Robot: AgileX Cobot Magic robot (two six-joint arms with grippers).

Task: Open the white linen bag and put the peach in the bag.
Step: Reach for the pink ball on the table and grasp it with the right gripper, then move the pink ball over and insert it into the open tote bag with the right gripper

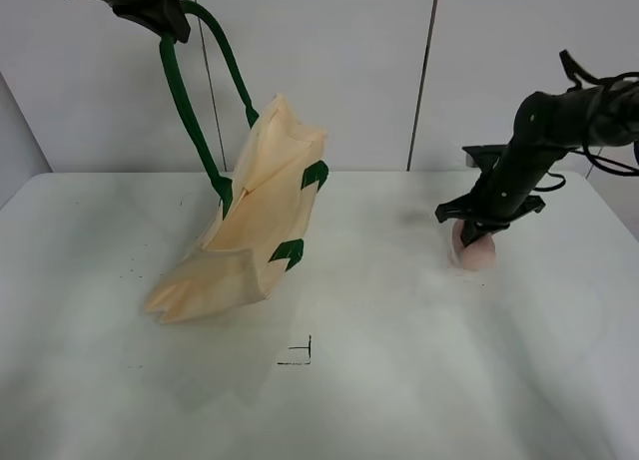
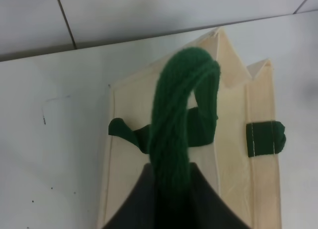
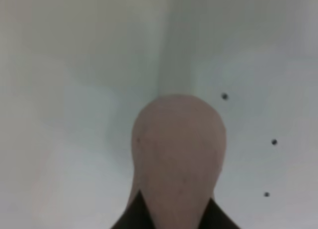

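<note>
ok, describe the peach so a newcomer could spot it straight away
On the white table, look right, well away from the white linen bag held up by a green strap. At the right gripper tip sits the peach: the only small, round, dusty-pink thing there.

Counts, high view:
- One white linen bag (image 1: 255, 221), left of centre.
- One peach (image 1: 479, 254), right side.
- Two grippers: left gripper (image 1: 172, 26) at upper left, right gripper (image 1: 473, 230) at right.
- One green strap loop (image 1: 185, 106) countable; a second can't be made out.
- Three green tabs (image 1: 315, 174) showing on the bag.
- One table (image 1: 419, 380).
- One black corner mark (image 1: 300, 355), lower centre.
- Two dark wall seams (image 1: 424, 76), top of frame.
</note>
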